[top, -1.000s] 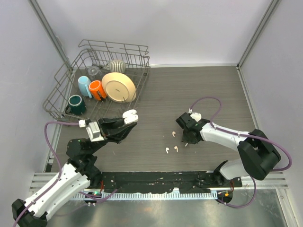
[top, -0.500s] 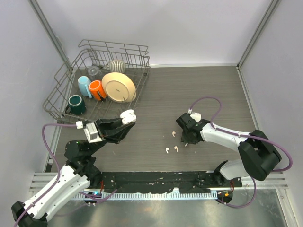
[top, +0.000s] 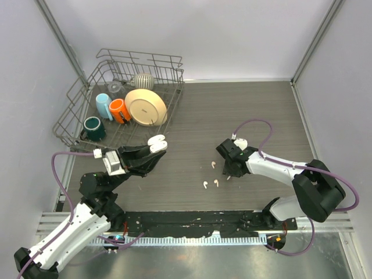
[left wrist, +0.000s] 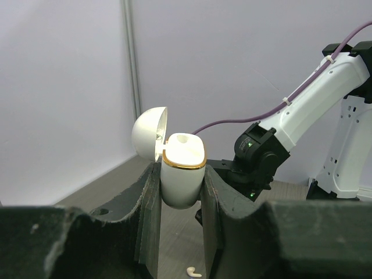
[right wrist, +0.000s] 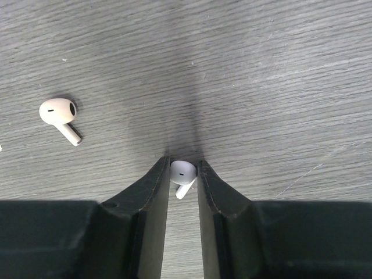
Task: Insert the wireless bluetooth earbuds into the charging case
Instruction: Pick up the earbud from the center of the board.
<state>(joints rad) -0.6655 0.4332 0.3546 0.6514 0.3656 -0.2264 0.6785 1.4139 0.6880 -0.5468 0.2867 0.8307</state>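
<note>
White with a gold rim, the charging case (left wrist: 182, 174) is clamped between the fingers of the left gripper (left wrist: 181, 185). Its lid (left wrist: 148, 131) is swung open and it is held off the desk (top: 244, 110), at about 9 o'clock from the scattered earbuds. The right gripper (right wrist: 182, 167) has its fingers drawn almost together on one earbud (right wrist: 183, 172), the bulb wedged between the tips. Whether that piece is raised or resting on the wood, the wrist view does not settle. Three other earbuds (top: 213, 164) lie loose on the desk at roughly 9 o'clock of that gripper, between the two arms. The step in hand looks to be the pick. Next, I judge, the right arm must raise the earbud, carry it toward 9 o'clock to the case, and turn it stem-down over an open socket, which is fine alignment for so small a piece.
</note>
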